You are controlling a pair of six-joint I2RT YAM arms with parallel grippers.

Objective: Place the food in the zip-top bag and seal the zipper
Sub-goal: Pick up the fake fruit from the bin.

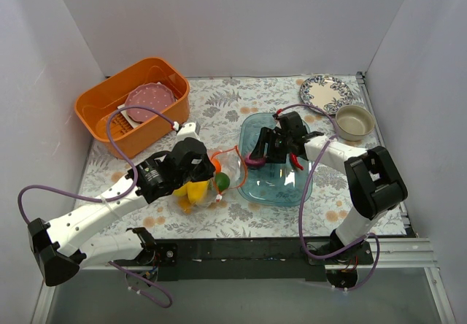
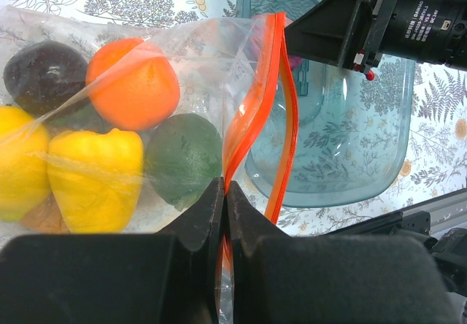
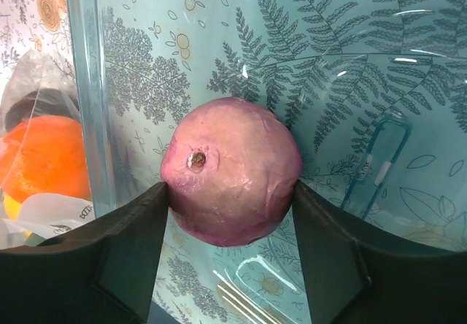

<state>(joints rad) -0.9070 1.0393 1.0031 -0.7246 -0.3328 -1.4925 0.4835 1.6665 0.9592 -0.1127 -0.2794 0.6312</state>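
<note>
The clear zip-top bag (image 1: 228, 168) lies left of the blue tray (image 1: 281, 185). Through it the left wrist view shows an orange (image 2: 131, 83), a dark round fruit (image 2: 42, 76), a yellow pepper (image 2: 95, 178), a lemon (image 2: 16, 163) and a green fruit (image 2: 182, 160). My left gripper (image 1: 211, 172) (image 2: 225, 193) is shut on the bag's orange-red zipper (image 2: 252, 112), whose mouth gapes toward the tray (image 2: 343, 156). My right gripper (image 1: 255, 156) (image 3: 230, 193) is shut on the purple onion (image 3: 230, 171) over the tray's left part (image 3: 87, 83). A red chili (image 1: 295, 164) lies in the tray.
An orange basket (image 1: 98, 109) holding a pink plate (image 1: 149, 101) stands at the back left. A patterned plate (image 1: 325, 90) and a beige bowl (image 1: 354, 122) sit at the back right. White walls enclose three sides.
</note>
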